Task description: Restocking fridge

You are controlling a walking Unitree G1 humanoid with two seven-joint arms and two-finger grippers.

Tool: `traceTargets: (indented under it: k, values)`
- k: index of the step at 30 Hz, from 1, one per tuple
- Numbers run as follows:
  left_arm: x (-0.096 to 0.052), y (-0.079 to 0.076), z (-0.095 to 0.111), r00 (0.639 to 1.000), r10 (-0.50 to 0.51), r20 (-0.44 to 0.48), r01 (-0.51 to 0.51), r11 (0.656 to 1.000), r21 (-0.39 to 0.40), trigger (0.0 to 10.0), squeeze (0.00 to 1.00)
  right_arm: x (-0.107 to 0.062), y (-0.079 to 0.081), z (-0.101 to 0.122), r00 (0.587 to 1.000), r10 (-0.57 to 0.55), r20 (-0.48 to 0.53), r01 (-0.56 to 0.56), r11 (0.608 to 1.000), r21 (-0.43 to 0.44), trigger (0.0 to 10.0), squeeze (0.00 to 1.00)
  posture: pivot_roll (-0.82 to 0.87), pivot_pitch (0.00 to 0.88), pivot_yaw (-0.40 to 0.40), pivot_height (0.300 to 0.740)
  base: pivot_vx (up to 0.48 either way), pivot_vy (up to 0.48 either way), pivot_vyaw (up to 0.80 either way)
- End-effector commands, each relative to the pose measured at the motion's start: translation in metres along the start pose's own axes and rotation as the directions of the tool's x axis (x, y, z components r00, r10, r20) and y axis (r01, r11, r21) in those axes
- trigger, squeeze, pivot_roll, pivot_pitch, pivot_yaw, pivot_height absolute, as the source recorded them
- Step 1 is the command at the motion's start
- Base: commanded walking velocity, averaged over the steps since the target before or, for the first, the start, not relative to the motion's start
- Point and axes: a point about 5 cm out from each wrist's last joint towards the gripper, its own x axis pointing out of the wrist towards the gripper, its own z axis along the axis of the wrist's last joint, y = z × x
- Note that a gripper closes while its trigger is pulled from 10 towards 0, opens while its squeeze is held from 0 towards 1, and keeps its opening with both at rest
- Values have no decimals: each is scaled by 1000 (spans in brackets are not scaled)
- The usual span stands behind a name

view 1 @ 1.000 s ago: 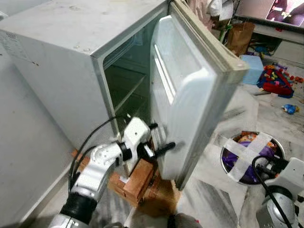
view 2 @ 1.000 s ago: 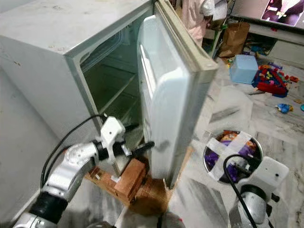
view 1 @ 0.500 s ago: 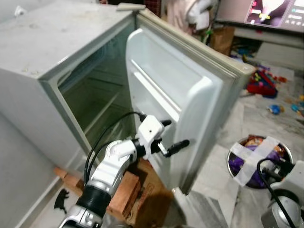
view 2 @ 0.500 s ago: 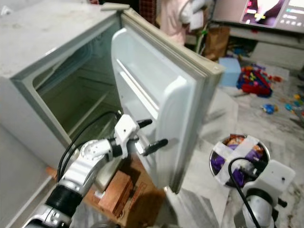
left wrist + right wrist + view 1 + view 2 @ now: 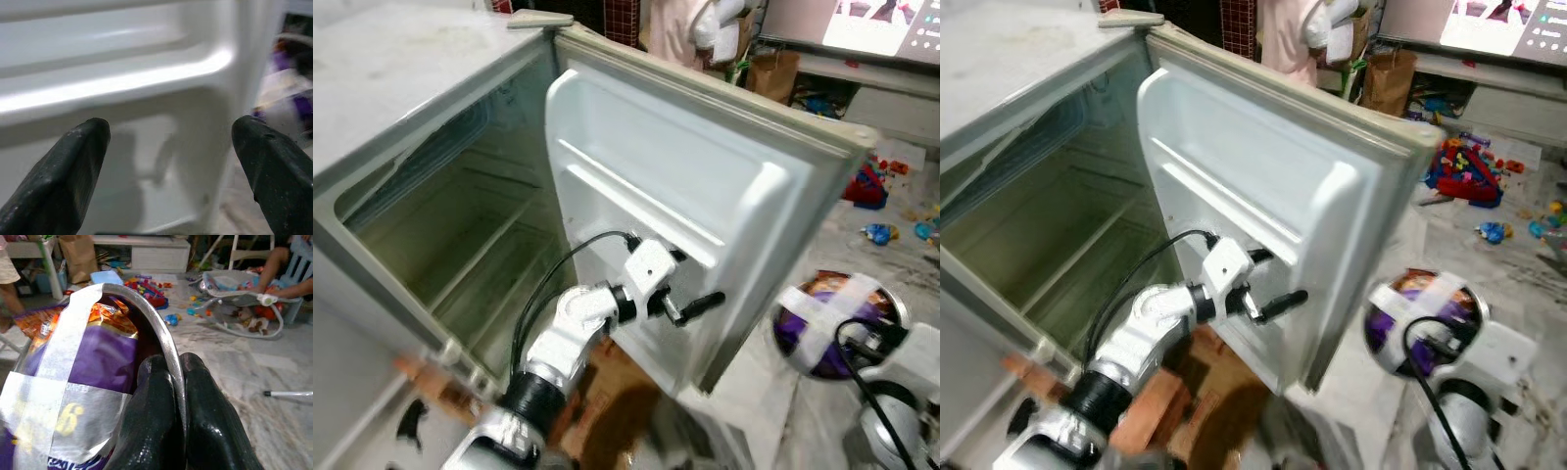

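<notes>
Left end effector reaches up against the inner face of the fridge door, its two black fingers spread wide with nothing between them; the wrist view looks straight at the door's white moulded liner and a shelf ridge. To its left the fridge stands open, its pale green interior bare of goods, with ledges on the wall. Near the foot of the fridge, reddish-brown wooden blocks and a piece of cardboard lie on the floor. On the right, low and near, the right end effector is closed on the metal rim of a steel bowl, one finger inside the rim and one outside. The bowl holds purple and orange snack packets and is crossed by strips of pale tape. Farther off on the right, toys lie scattered on the marble floor, and a person in pink stands behind the door.
</notes>
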Motion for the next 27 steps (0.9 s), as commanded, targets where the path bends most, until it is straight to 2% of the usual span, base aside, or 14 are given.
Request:
traceTargets:
  k: [1, 2, 6, 8, 14, 19, 21, 24, 27]
  values:
    - [9, -6, 4, 1000, -27, 9, 27, 999, 32, 10000, 0, -1, 6, 2, 999, 30, 11, -30, 999, 15, 10000, 0, -17, 0, 9, 740, 0, 0, 0]
    - [9, -6, 4, 1000, -27, 9, 27, 999, 32, 10000, 0, -1, 6, 2, 999, 30, 11, -30, 999, 15, 10000, 0, -17, 0, 9, 740, 0, 0, 0]
    - [28, -3, 14, 999, 37, 18, -39, 993, 107, 10000, 0, -1, 7, 3, 1000, 27, 14, -27, 999, 18, 10000, 0, -27, 0, 16, 740, 0, 0, 0]
    - [29, -1, 15, 998, 55, 24, -57, 992, 113, 10000, 0, -1, 7, 3, 1000, 26, 15, -26, 999, 19, 10000, 0, -31, 0, 18, 740, 0, 0, 0]
    - [7, 21, 3, 973, 231, 29, -232, 972, 46, 10000, 0, -2, 7, 3, 999, 29, 17, -29, 999, 19, 10000, 0, -16, 0, 11, 740, 0, 0, 0]
    - [-2, 28, -3, 960, 280, 14, -281, 959, 38, 10000, 0, -1, 6, 4, 999, 30, 19, -30, 1000, 5, 10000, 0, -14, 0, 8, 740, 0, 0, 0]
    - [-10, 34, -9, 944, 331, -4, -331, 943, 25, 10000, 0, -1, 4, 5, 999, 25, 25, -25, 1000, -16, 10000, 0, -10, 0, 3, 740, 0, 0, 0]
    - [-10, 35, -10, 938, 346, -10, -346, 938, 28, 10000, 0, -1, 2, 5, 999, 21, 25, -20, 1000, -23, 10000, 0, -12, 0, 2, 740, 0, 0, 0]
    - [17, 25, 5, 957, 288, 21, -289, 957, 38, 10000, 0, -3, -5, 5, 1000, -6, 26, 7, 999, -44, 10000, 0, -28, 0, 8, 740, 0, 0, 0]
